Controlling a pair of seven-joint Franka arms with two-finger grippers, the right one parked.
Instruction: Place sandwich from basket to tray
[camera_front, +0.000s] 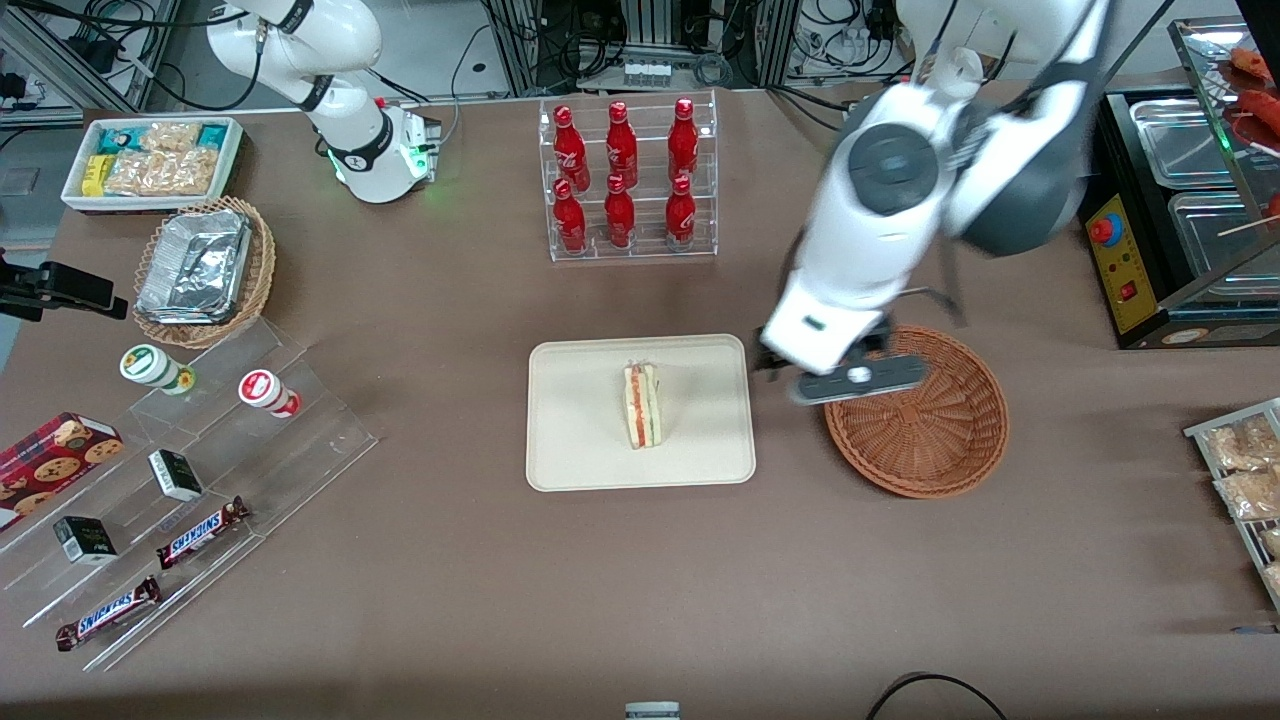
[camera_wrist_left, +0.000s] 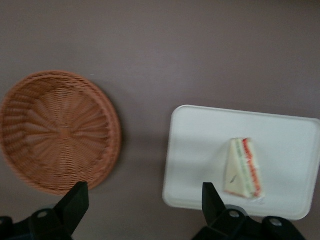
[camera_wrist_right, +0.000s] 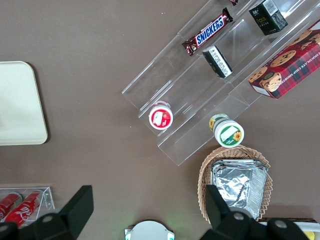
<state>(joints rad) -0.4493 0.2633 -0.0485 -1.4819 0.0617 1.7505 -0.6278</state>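
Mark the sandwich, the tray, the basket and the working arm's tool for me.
sandwich (camera_front: 641, 405): front view, on its striped cut edge.
tray (camera_front: 580, 420): front view, bare floor beside the sandwich.
basket (camera_front: 940, 440): front view, woven floor, empty.
tool (camera_wrist_left: 145, 200): left wrist view, midway between open fingertips, above the table between basket and tray.

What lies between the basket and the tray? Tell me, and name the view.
Nothing: only bare brown tabletop separates the basket from the tray holding the sandwich, as the left wrist view shows. The open gripper hangs above that gap.

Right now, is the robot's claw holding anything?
Working arm's claw: open and empty, above the table between the basket and the tray.
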